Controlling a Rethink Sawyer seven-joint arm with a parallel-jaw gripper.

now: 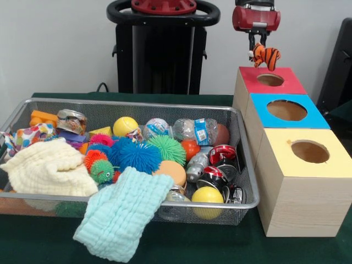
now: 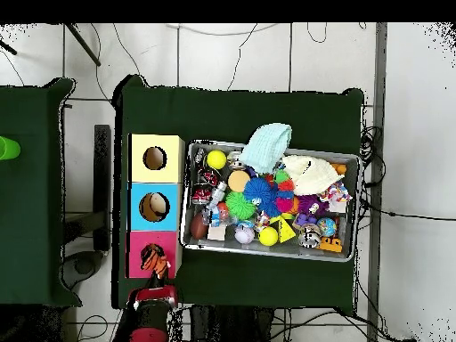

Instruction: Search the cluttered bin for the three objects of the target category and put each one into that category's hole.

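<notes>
One tiger toy (image 1: 266, 55) pinched in closed jaws of the gripper (image 1: 258, 46), hanging just above the red box's hole (image 1: 270, 80). Possibly off-centre toward the hole's rim; if released so, could snag there or tumble onto the tabletop (image 1: 165, 247).

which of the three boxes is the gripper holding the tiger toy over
The red-topped box, the one at the end of the row farthest from the yellow box. The gripper holds the tiger toy just above its hole; the blue box sits between the red and yellow boxes.
</notes>
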